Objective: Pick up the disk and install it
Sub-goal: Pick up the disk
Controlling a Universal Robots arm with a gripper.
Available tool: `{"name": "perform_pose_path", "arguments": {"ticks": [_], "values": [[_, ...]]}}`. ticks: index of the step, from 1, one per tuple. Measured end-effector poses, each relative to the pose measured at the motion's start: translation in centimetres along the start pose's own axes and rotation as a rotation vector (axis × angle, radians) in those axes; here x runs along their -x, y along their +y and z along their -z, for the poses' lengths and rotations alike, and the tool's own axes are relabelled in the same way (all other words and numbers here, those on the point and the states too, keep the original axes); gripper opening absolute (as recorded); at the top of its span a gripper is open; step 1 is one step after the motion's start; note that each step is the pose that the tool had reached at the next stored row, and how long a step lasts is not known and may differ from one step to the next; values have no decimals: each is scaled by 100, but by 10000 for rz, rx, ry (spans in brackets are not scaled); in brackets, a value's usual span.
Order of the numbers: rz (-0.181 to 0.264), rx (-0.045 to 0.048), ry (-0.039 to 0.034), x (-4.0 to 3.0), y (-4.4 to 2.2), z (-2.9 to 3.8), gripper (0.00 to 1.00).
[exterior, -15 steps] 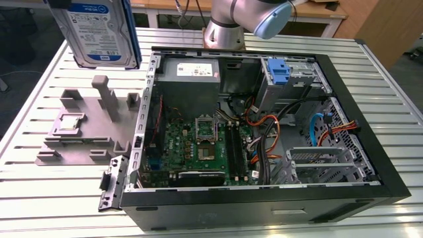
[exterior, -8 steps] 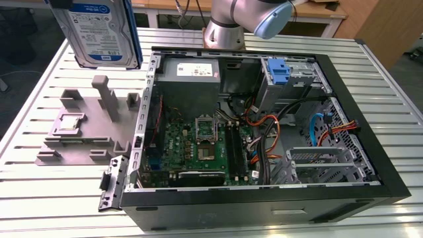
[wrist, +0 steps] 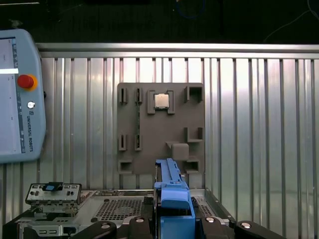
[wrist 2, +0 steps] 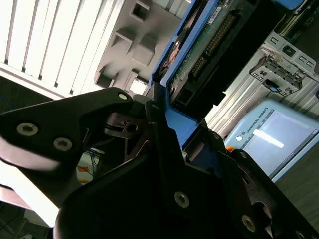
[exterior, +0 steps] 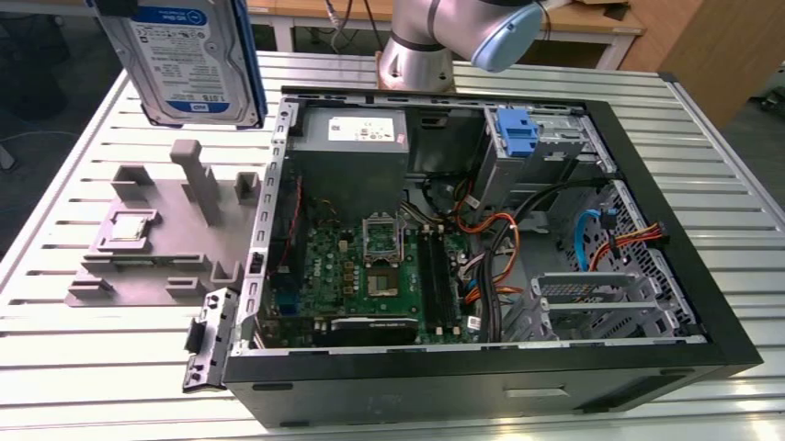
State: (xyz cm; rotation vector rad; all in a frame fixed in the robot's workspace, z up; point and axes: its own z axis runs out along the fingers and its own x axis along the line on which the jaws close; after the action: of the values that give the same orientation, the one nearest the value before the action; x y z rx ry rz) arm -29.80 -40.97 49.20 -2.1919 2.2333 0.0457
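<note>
Holds the disk [exterior: 184, 60] tight in the gripper [wrist 2: 163, 123], which is closed on the blue carrier from both sides, as seen in both wrist views. Carries it upright and high, well above the bench [exterior: 73, 367]. Has the grey holder [exterior: 153, 239] below the gripper, with the small chip [wrist: 160, 100] lying in one of its pockets. Looks like the transport part of the task, with the open computer case [exterior: 723, 340] lower and to one side of the gripper.

Better to move slowly and without tilt, to avoid any slipping of the carrier in the grip. Better also to stay high over the case wall and the orange cables [exterior: 497, 239]. Worth minding the narrow drive cage [exterior: 571, 138] at the near right of the case, away from the blue bracket [exterior: 516, 129], probably the most delicate place for a clean alignment.
</note>
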Motion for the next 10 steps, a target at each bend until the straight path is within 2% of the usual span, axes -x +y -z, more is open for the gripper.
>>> {"name": "perform_pose_path", "arguments": {"ticks": [10], "values": [[0, 0, 0, 1, -30, 0, 37]]}}
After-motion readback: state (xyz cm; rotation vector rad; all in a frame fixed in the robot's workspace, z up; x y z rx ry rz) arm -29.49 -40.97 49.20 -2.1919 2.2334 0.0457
